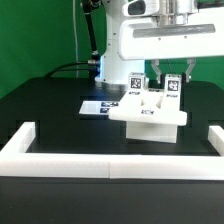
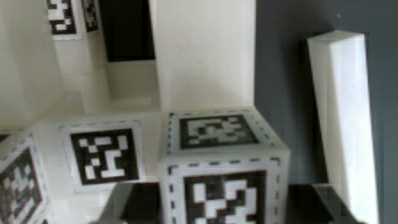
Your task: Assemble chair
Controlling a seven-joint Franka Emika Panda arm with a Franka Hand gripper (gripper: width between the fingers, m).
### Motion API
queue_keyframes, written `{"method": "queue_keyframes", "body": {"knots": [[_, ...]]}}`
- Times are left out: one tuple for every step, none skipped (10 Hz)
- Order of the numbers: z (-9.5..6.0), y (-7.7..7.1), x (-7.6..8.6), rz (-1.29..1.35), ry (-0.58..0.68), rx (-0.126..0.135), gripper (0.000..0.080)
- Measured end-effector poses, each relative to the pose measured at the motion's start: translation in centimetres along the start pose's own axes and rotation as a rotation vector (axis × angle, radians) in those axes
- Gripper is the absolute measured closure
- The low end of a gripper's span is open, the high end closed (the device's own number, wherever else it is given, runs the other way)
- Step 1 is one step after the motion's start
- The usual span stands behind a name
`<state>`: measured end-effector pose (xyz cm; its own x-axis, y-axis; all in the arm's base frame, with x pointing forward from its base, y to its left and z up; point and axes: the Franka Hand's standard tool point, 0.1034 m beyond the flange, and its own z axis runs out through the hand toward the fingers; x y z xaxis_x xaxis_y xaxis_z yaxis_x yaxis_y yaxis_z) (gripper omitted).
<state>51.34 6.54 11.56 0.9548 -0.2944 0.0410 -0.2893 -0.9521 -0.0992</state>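
Hovering directly above the half-built chair [image 1: 148, 108] near the worktop's [image 1: 40, 110] middle, the tool [image 1: 169, 72] faces upright posts; its fingers are partly open.

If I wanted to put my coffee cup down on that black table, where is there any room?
The widest bare stretch lies between the chair assembly and the long white rail in front. More bare table lies toward the exterior view's left, beyond the marker board. The middle is crowded: the gripper hangs over the chair's tagged posts.
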Motion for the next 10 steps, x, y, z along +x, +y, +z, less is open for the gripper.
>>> {"method": "queue_keyframes", "body": {"knots": [[0.00, -0.01, 0.00, 0.082, 0.000, 0.000, 0.0512], [0.00, -0.02, 0.00, 0.126, 0.000, 0.001, 0.0512], [-0.01, -0.03, 0.00, 0.214, 0.000, 0.001, 0.0512], [-0.01, -0.04, 0.01, 0.295, 0.000, 0.001, 0.0512], [-0.01, -0.04, 0.01, 0.346, 0.000, 0.001, 0.0512], [-0.01, -0.03, 0.01, 0.357, 0.000, 0.001, 0.0452], [-0.01, -0.03, 0.01, 0.354, 0.000, 0.001, 0.0315], [-0.01, -0.03, 0.01, 0.354, 0.000, 0.001, 0.0315], [-0.01, -0.03, 0.01, 0.354, 0.000, 0.001, 0.0207], [-0.01, -0.03, 0.00, 0.354, 0.000, 0.001, 0.0161]]}}
